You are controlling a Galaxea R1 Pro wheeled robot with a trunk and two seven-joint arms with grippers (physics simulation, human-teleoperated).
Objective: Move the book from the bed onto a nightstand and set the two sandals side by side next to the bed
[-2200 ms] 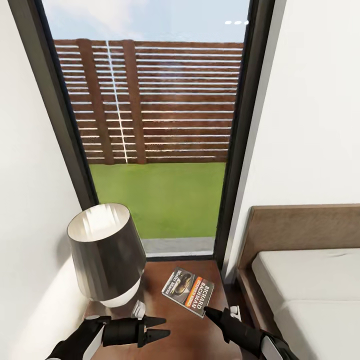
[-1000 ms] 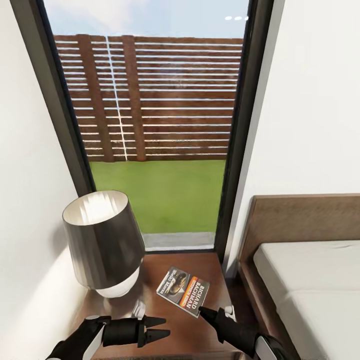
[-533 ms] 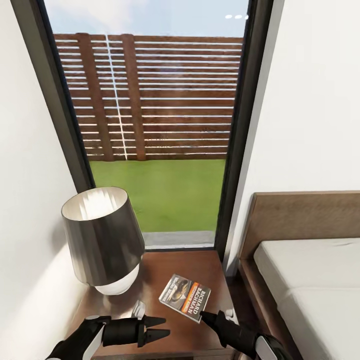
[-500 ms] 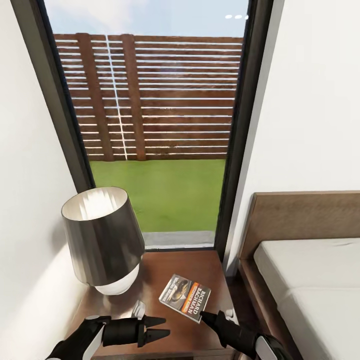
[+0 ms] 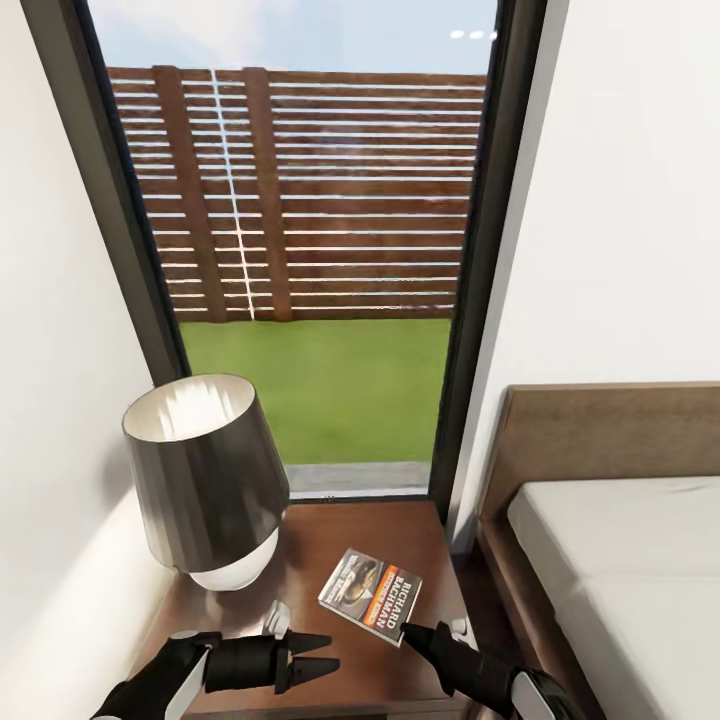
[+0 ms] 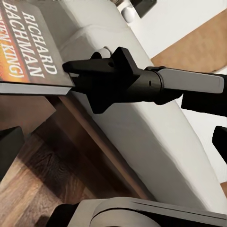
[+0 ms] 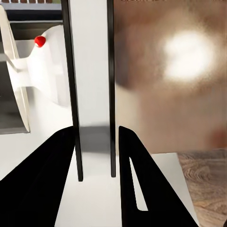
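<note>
Held in right gripper above nightstand (image 5: 400, 545): book (image 5: 371, 595)

The nightstand (image 5: 330, 540) serves as landmark. On it, at its left rear, stands the lamp (image 5: 205, 480); right of the lamp, above the nightstand's front right, is the book (image 5: 371, 593), held in the air and turned at an angle. My right gripper (image 5: 412, 632) closes on the book's near right corner, over the nightstand's front right edge; the left wrist view shows my fingers (image 6: 101, 78) at the book's (image 6: 33, 52) edge. My left gripper (image 5: 318, 652) hovers over the nightstand's front left, before the lamp, apart from the book. Behind the nightstand is the window (image 5: 300, 250). Right of the nightstand stands the bed (image 5: 610, 570), headboard (image 5: 600, 430) against the rear wall.
</note>
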